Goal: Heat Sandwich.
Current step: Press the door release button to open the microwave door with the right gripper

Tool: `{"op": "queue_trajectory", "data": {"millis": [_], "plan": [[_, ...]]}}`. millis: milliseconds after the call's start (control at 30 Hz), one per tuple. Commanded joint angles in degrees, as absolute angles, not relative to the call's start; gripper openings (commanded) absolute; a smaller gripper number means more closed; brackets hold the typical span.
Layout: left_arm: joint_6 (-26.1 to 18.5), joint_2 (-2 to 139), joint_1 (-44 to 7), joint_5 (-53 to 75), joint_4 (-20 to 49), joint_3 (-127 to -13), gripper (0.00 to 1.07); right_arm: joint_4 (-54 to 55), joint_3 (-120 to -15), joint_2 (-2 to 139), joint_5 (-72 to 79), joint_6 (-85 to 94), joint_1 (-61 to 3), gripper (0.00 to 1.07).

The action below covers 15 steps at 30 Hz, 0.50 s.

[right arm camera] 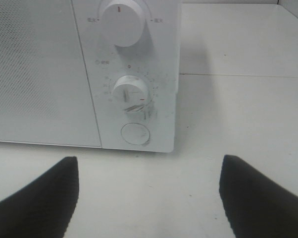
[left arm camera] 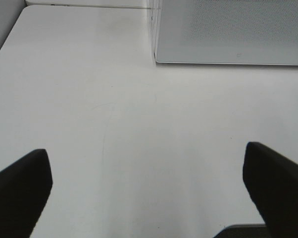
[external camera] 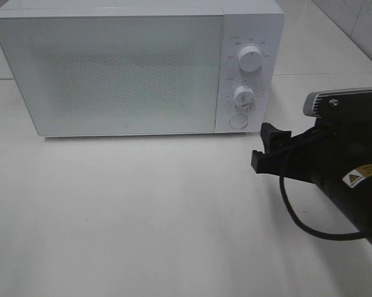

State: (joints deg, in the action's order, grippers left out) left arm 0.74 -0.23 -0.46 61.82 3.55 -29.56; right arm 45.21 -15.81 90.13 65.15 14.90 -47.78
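Observation:
The sandwich is out of view in every frame. A white microwave (external camera: 112, 68) stands at the back of the table with its door shut. My right gripper (external camera: 264, 147) hovers open just right of and in front of the microwave's control panel, with nothing between its fingers. In the right wrist view the open right gripper (right arm camera: 149, 171) faces the lower dial (right arm camera: 130, 91) and the round button (right arm camera: 135, 134). The left gripper (left arm camera: 146, 163) is open over bare table, with the microwave's front corner (left arm camera: 228, 29) ahead of it.
The white table (external camera: 143, 216) stretches in front of the microwave. An upper dial (external camera: 250, 59) sits above the lower dial (external camera: 243, 96) and the button (external camera: 237, 121). A black cable (external camera: 297, 216) loops under my right arm. A wall shows at the far right.

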Motion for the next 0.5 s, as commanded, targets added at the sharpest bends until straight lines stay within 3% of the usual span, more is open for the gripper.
{"op": "queue_trajectory", "data": {"millis": [33,500], "plan": [[0.74,-1.26,-0.29,61.31,3.78,-29.56,1.0,46.93,-18.39,92.25,66.29,16.9,-50.31,0.76],[0.74,-1.26,-0.29,61.31,3.78,-29.56,1.0,47.27,-20.51,94.82,64.97,12.26,-52.08,0.76]]}}
